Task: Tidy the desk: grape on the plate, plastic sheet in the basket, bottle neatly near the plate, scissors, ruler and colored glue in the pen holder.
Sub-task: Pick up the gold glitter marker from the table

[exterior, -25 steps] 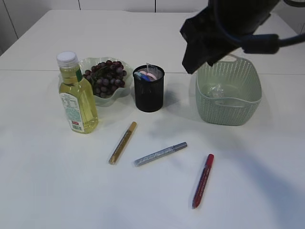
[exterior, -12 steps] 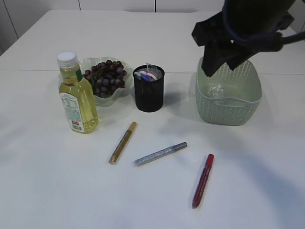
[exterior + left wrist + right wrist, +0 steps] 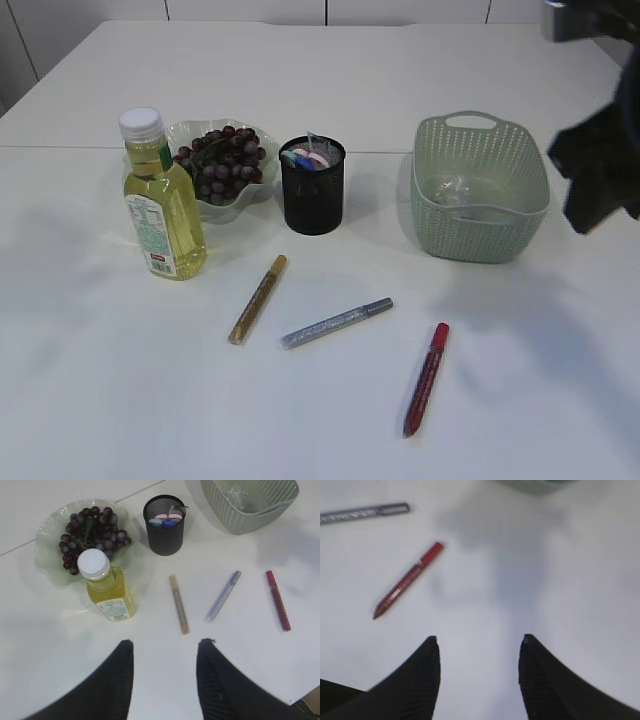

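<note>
Three colored glue pens lie on the white table: gold, silver and red. The oil bottle stands upright beside the scalloped plate, which holds the grape bunch. The black pen holder has pink and blue items in it; I cannot make out scissors or ruler among them. A crumpled plastic sheet lies in the green basket. My left gripper hangs open above bare table, near the gold pen. My right gripper is open and empty, right of the red pen.
My right arm is a dark mass at the right edge, beside the basket. The left wrist view also takes in the bottle, pen holder and basket. A table seam runs behind the plate.
My right arm has swung from above the basket out to the right edge of the view. Nothing on the table has moved.
</note>
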